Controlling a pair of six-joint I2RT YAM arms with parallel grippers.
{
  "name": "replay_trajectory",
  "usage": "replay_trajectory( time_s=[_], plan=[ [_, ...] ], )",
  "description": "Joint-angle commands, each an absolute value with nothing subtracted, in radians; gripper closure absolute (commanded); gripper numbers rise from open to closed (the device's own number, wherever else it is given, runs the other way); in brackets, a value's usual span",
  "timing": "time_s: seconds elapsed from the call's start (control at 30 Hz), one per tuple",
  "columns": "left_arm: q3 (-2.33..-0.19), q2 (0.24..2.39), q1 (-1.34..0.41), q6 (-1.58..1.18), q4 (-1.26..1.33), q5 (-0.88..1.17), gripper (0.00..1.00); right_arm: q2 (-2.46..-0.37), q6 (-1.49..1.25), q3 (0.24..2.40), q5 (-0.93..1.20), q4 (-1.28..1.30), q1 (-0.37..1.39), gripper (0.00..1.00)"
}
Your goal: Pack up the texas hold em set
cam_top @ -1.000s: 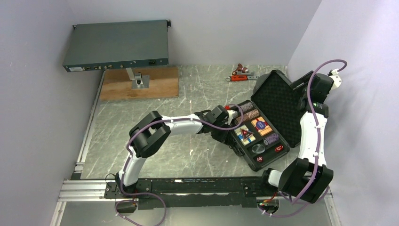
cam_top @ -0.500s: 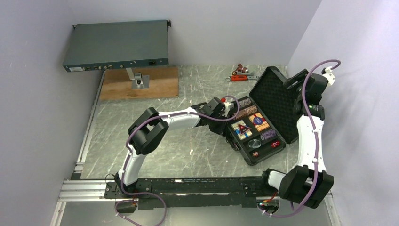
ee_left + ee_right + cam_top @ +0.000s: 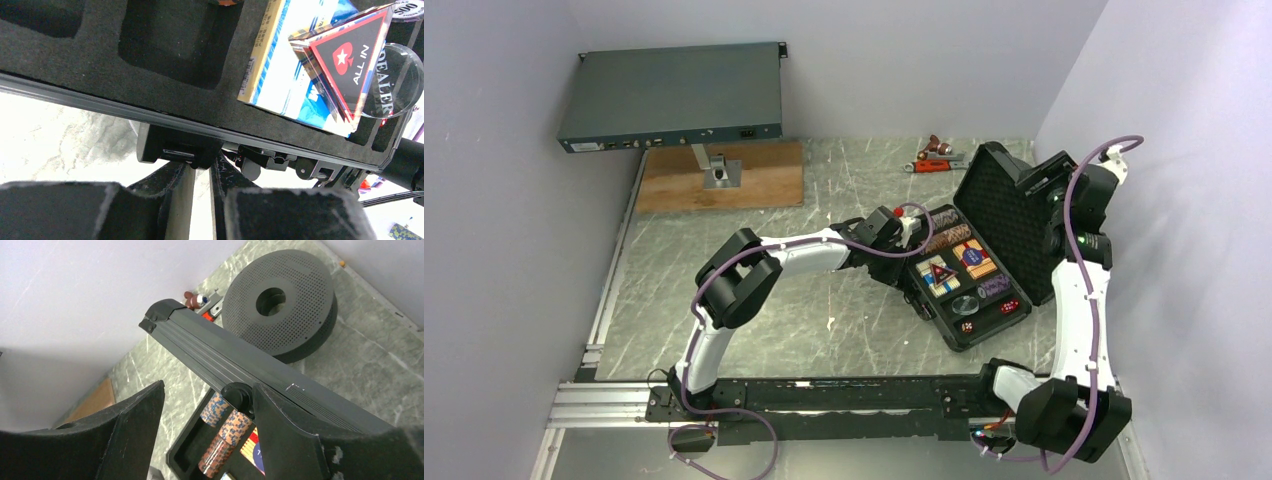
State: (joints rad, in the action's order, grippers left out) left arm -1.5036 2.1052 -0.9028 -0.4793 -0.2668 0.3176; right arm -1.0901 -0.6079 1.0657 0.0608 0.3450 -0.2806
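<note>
My right gripper (image 3: 209, 387) straddles the lid (image 3: 225, 360) wide open, unclamped; my left gripper (image 3: 200, 167), nearly shut, seems to pinch the case (image 3: 100, 102). Lid might slip and slam.

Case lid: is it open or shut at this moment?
Open. The lid stands raised off the base, and the chips and cards inside are uncovered.

Case lid (image 3: 1014, 215) now more upright
</note>
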Motion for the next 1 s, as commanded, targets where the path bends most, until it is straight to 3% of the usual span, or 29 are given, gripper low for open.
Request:
replay_trajectory(
  time_s=[0.0, 0.47, 0.73, 0.97],
  plan=[
    [-1.565, 2.069, -0.887, -0.472, -0.031, 0.298, 0.79, -1.122, -0.668, 0.986, 0.212, 0.688, -0.234, 0.32],
    [-1.554, 2.051, -0.882, -0.471, -0.027, 0.296, 0.79, -1.070, -0.687, 0.961, 0.246, 0.721, -0.170, 0.34],
    [-1.540, 2.043, -0.881, -0.477, -0.021, 0.298, 0.79, -1.026, -0.724, 1.132, 0.337, 0.796, -0.128, 0.33],
    [-1.425, 1.925, -0.871, -0.476, -0.043, 0.247, 0.76, -1.026, -0.700, 1.301, 0.254, 0.840, -0.123, 0.32]
  ],
)
